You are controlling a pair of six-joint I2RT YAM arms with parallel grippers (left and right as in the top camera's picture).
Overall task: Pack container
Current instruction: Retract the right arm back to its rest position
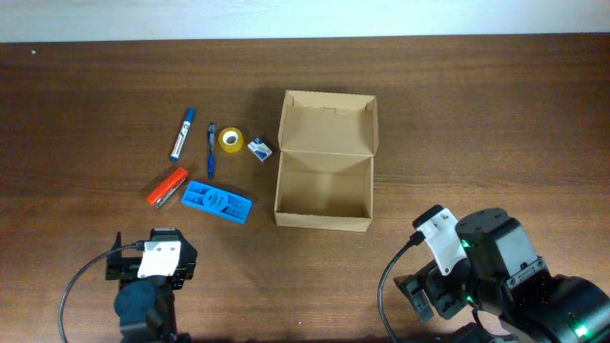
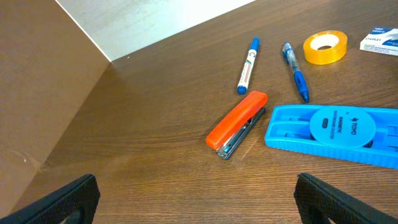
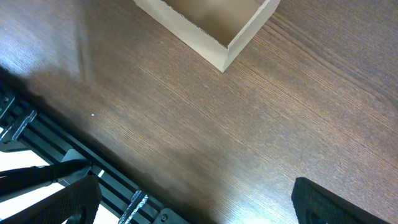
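Note:
The tan cardboard container (image 1: 324,186) stands open and empty at the table's middle, its flap lid (image 1: 329,124) folded back; its corner shows in the right wrist view (image 3: 227,53). To its left lie an orange stapler (image 1: 167,187) (image 2: 237,123), a blue case (image 1: 217,202) (image 2: 336,132), a marker (image 1: 182,134) (image 2: 247,65), a blue pen (image 1: 211,150) (image 2: 295,71), a yellow tape roll (image 1: 231,139) (image 2: 325,46) and a small staples box (image 1: 259,148) (image 2: 379,41). My left gripper (image 2: 199,205) is open and empty at the front left. My right gripper (image 3: 199,199) is open and empty at the front right.
The table's front edge and a black metal frame (image 3: 56,143) run below the right gripper. A pale wall strip (image 2: 155,22) borders the table's far side.

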